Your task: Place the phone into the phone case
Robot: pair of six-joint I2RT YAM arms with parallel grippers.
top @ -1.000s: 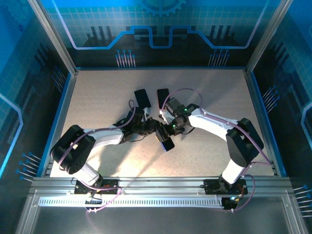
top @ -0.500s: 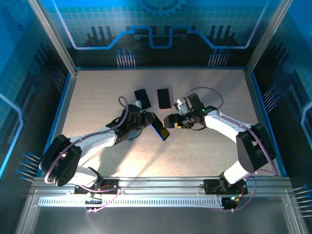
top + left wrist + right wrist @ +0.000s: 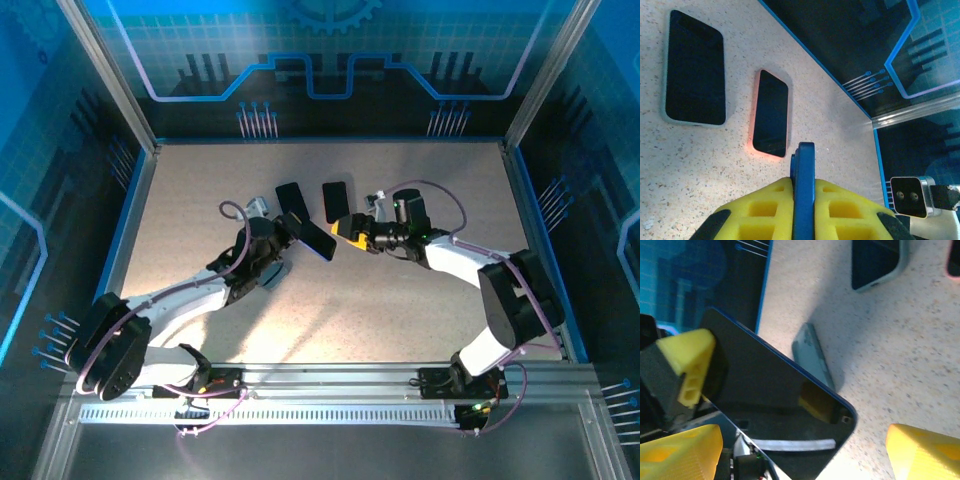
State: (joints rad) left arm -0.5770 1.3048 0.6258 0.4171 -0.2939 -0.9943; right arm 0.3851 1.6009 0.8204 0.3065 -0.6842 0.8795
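Note:
My left gripper (image 3: 804,186) is shut on a blue phone (image 3: 804,170), gripped edge-on between its yellow fingers (image 3: 762,212). In the top view that gripper (image 3: 290,233) holds the phone (image 3: 316,239) above the table, tilted. My right gripper (image 3: 352,234) stands open just right of it. In the right wrist view the phone's dark screen (image 3: 775,400) reaches in between the wide-apart fingers (image 3: 922,455), with a gap to each. A grey-green-edged phone and a pink-edged one (image 3: 771,112) lie flat beyond, both with dark screens up.
The two other phones lie side by side on the speckled table (image 3: 420,180), towards the back. A flat grey-green thing (image 3: 812,357) sits on the table behind the phone; I cannot tell what it is. Blue walls (image 3: 130,200) edge the table.
My left gripper has carried the phone from mid-table towards the back, close to the two other phones. The right gripper has followed it, staying open at its right.

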